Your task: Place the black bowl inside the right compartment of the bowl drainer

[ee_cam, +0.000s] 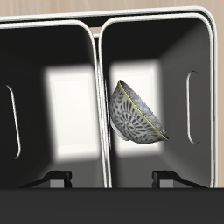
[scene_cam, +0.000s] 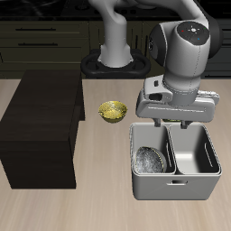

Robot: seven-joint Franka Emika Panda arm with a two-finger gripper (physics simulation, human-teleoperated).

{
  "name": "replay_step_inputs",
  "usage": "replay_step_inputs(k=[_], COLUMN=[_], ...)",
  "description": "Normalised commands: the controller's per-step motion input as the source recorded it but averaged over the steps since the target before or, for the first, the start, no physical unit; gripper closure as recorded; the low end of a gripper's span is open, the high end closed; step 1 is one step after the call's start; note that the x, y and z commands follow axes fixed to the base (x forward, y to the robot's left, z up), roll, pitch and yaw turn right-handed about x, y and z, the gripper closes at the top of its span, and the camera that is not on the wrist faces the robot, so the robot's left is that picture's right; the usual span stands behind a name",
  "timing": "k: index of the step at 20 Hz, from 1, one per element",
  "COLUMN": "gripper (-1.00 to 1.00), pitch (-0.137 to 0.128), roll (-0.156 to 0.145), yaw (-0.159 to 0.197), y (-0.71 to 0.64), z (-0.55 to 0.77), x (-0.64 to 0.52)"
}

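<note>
The gripper's (scene_cam: 171, 122) fingers are hidden behind its own body in the exterior view and cut to dark tips in the wrist view, so their spacing is unclear, while the drainer's (ee_cam: 98, 31) outer walls run past the frame.

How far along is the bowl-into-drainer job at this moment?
Done, by the look of it: the black bowl lies inside the bowl drainer, tilted on its edge, in the well nearer the dark cabinet. In hand: nothing; the gripper hangs open above the drainer, clear of the bowl. Left: at most lifting the arm away, and confirming that this well counts as the right compartment.
</note>
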Motion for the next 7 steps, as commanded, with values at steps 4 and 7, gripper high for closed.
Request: replay_step_inputs(k=[4,7], gripper=[-1.00,-1.00], pitch=[0.010,-0.002], roll=[-0.024,0.011], yaw=[-0.001,-0.014], y=[-0.16,-0.04], z=[0.01,0.10], x=[-0.02,-0.05])
